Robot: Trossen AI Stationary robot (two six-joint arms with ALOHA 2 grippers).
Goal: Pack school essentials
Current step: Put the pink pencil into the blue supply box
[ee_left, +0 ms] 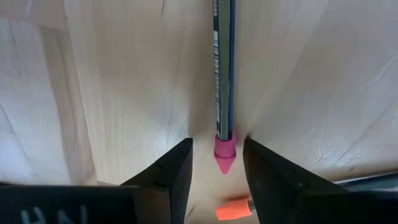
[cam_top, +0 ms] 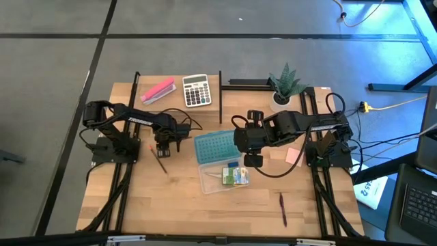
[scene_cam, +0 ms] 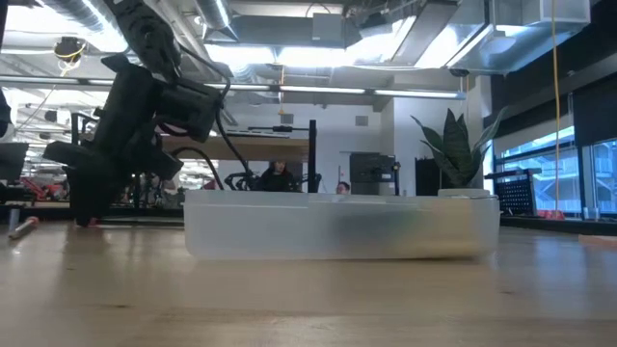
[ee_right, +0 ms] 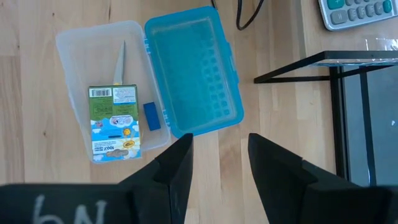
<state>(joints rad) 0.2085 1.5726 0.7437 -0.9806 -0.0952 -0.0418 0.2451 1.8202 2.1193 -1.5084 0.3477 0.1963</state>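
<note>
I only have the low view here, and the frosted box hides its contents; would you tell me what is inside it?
Observer: The clear plastic box holds a yellow-green crayon box, a small blue eraser and scissors, of which only a grey blade shows.
Operator: Thank you. What is the left pincer doing?
Observer: The left pincer is open, its fingers either side of the pink-capped end of a thin dark pencil lying on the wooden table.
Operator: And where is the pen?
Observer: A thin dark-red pen lies on the table outside the box, on the right arm's side.
</note>
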